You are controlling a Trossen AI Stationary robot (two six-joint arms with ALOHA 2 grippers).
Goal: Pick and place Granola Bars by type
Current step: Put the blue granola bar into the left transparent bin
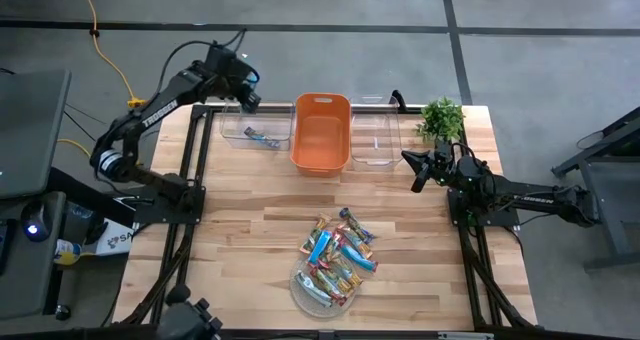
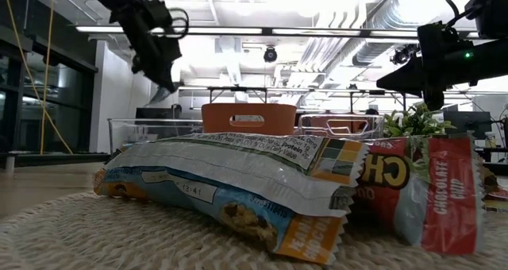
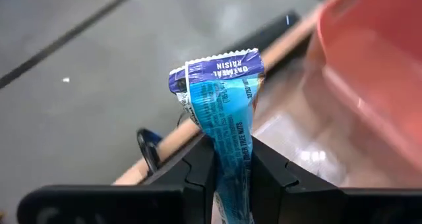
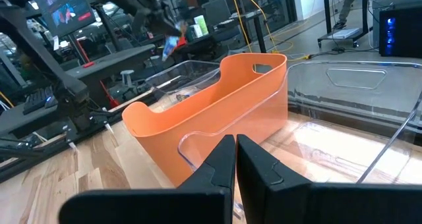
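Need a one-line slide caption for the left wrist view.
Left end effector shut on a blue oatmeal raisin granola bar, held beside the orange bin.

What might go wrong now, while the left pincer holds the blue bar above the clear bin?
1. The left pincer grips the blue oatmeal raisin bar by one end only, so the shiny wrapper may slip out early.
2. The left clear plastic bin stands right beside the orange plastic basket; a crooked release could drop the bar in the wrong container.
3. The right pincer waits, shut, near the right clear plastic bin, and could bump it when it moves.
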